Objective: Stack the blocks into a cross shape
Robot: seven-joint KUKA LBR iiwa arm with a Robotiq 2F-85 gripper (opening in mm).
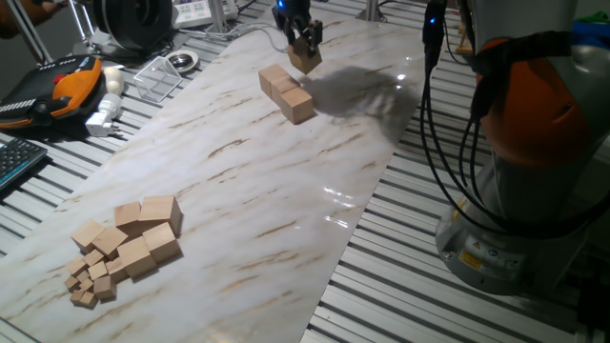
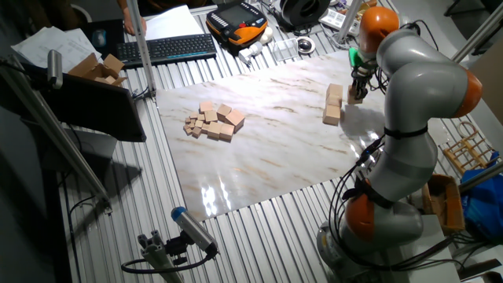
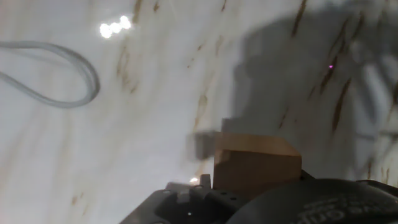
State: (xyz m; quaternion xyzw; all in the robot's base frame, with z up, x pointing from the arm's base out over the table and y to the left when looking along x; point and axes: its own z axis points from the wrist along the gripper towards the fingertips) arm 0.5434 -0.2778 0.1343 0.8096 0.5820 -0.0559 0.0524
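Note:
Three tan wooden blocks (image 1: 286,90) lie in a row on the marble sheet, also seen as the row of blocks (image 2: 333,104) in the other fixed view. Just to the right of the row, my gripper (image 1: 305,46) hangs above the sheet, shut on another block (image 1: 305,59). That held block (image 3: 255,165) fills the lower middle of the hand view, with the bare marble below it. In the other fixed view my gripper (image 2: 357,85) is to the right of the row. A pile of loose blocks (image 1: 143,236) sits near the front left.
Tiny wooden cubes (image 1: 88,286) lie mixed into the pile's front edge. A pendant (image 1: 62,86), a clear box (image 1: 157,76) and a keyboard (image 1: 14,162) lie off the sheet at left. The robot base (image 1: 534,171) stands at right.

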